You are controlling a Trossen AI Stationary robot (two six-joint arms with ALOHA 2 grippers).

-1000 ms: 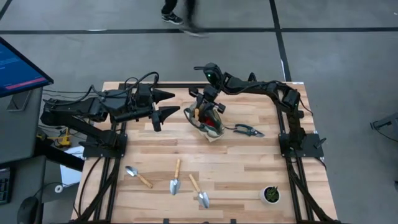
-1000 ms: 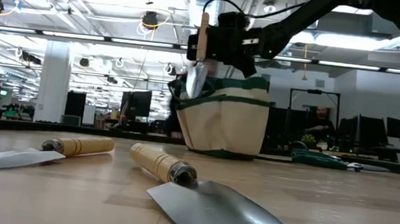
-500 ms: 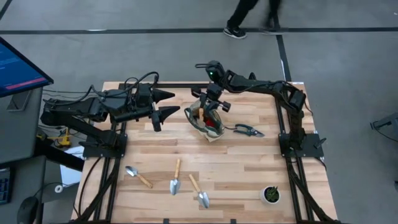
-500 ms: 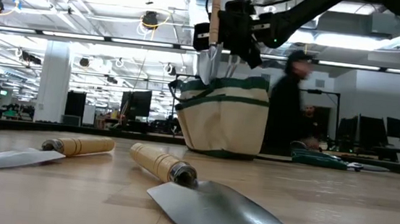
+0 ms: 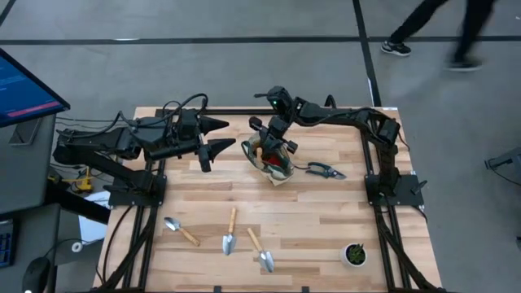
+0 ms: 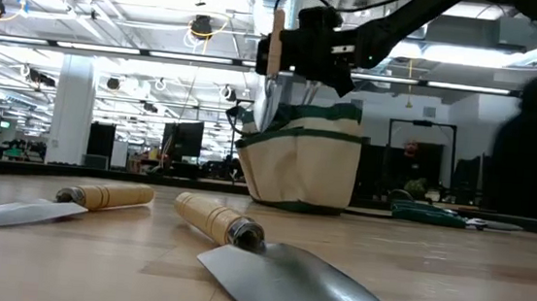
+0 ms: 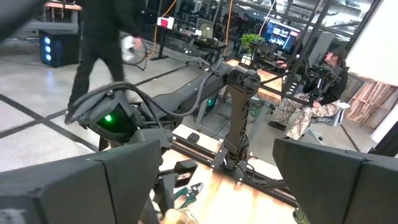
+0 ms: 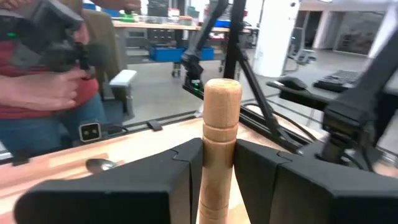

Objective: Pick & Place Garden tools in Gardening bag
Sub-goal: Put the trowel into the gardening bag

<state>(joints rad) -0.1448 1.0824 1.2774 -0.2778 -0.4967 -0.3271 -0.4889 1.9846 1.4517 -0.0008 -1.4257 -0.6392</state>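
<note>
The right gripper (image 6: pixel 282 49) hangs directly above the gardening bag (image 5: pixel 273 160), its two fingers (image 8: pixel 258 171) pinching the light wooden handle of a trowel (image 8: pixel 219 143) that stands upright, handle up and metal head pointing down at the bag's open mouth. In the low view the silver head dips to about the level of the dark green rim; whether it touches the fabric cannot be told.

The beige bag sits near the middle of the table's far edge, with a red item (image 5: pixel 281 167) showing inside it. Dark-handled pruning shears (image 5: pixel 326 171) lie flat on the wooden table (image 5: pixel 326 220) just beside the bag, on the side toward the right edge (apart from the fabric, as far as the overhead view lets one judge).

Three more garden tools lie in a loose row near the front edge, well apart from the bag: one trowel (image 5: pixel 181 230) toward the front left corner, a second (image 5: pixel 230 231) at the middle and a third (image 5: pixel 260 250) just beside it.

The left gripper (image 5: pixel 213 137) waits over the far left part of the table, fingers spread wide and holding nothing, pointing toward the bag.

A small white pot with a green plant (image 5: pixel 354 254) stands near the front right corner. A person (image 5: pixel 444 28) walks across the floor beyond the table's far right corner.
</note>
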